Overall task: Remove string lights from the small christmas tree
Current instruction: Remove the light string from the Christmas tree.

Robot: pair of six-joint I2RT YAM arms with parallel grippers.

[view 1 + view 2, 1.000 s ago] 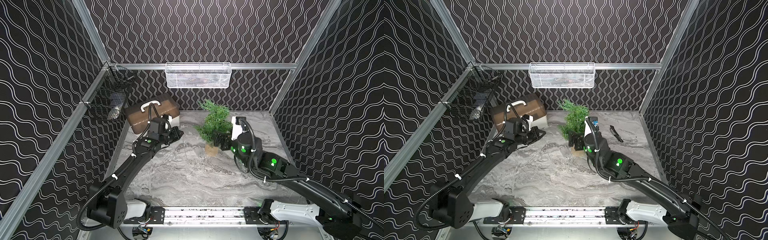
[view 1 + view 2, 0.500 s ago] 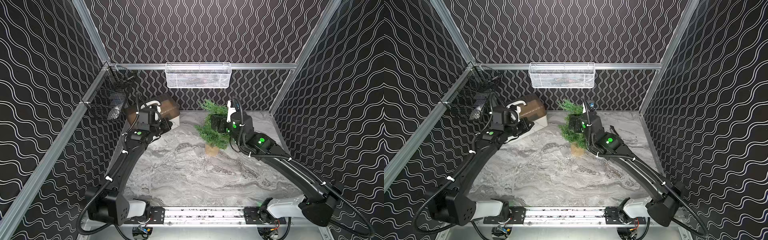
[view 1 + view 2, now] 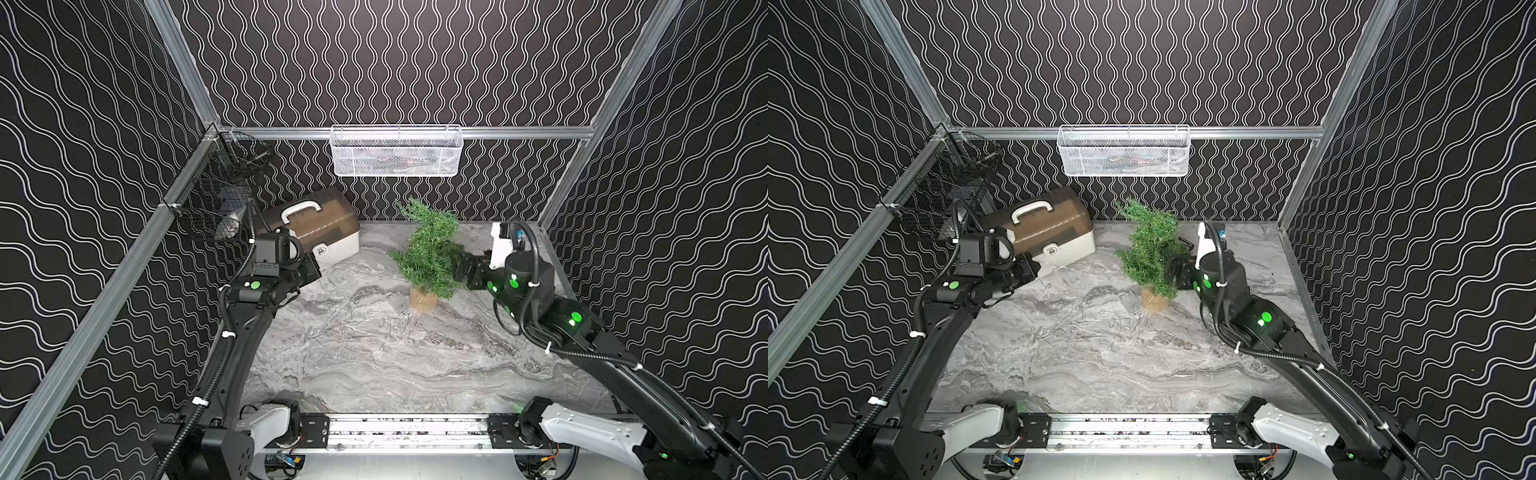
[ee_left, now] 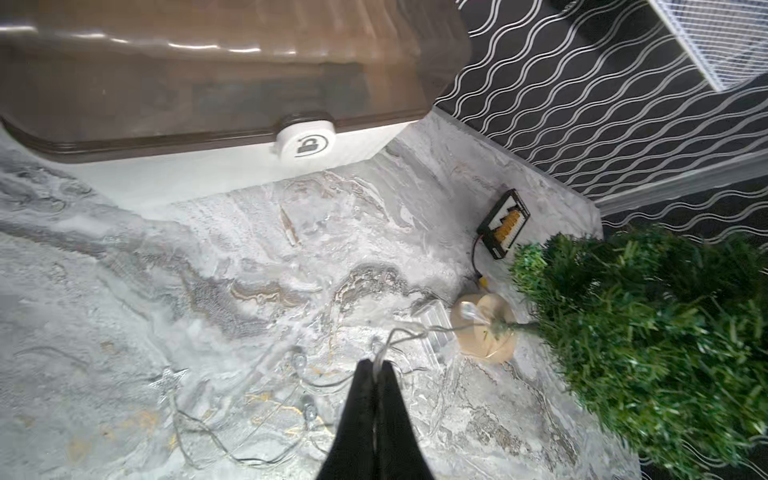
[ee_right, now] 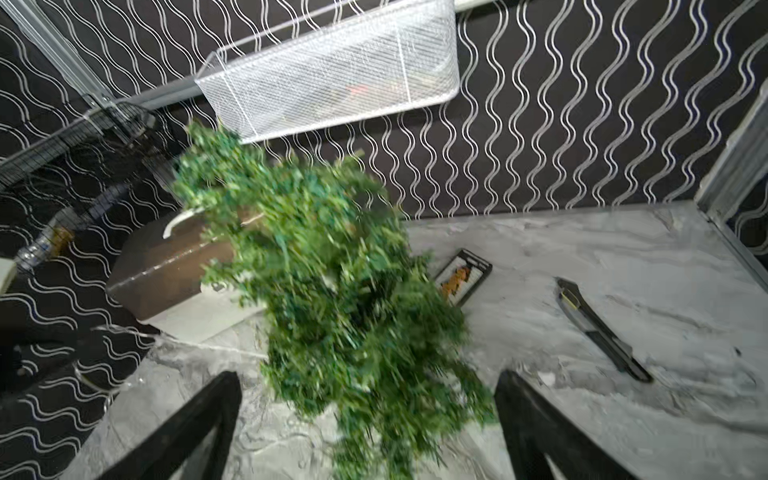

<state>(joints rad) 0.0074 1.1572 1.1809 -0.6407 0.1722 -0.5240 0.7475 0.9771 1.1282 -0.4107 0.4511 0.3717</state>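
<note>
The small christmas tree (image 3: 430, 253) stands on its burlap base (image 3: 423, 299) at the back middle of the table, its top leaning left; both top views show it (image 3: 1150, 249). My right gripper (image 3: 461, 266) is at its right side, open, with the upper branches (image 5: 332, 291) between the wide-apart fingers (image 5: 216, 399). My left gripper (image 4: 376, 365) is shut on the string lights' thin wire. From there the string lights (image 4: 232, 432) run in loose loops over the table to a translucent battery box (image 4: 434, 328) beside the tree's base (image 4: 486, 328).
A brown-lidded white box (image 3: 316, 224) sits at the back left, close behind my left gripper (image 3: 316, 270). A white mesh basket (image 3: 397, 151) hangs on the back wall, a black wire basket (image 3: 216, 199) on the left wall. A black knife (image 5: 598, 328) lies to the right of the tree and a small black board (image 5: 463, 276) behind it.
My right gripper has moved a little to the right, staying at the tree's right side. My left gripper, still shut, has drawn leftward toward the box.
</note>
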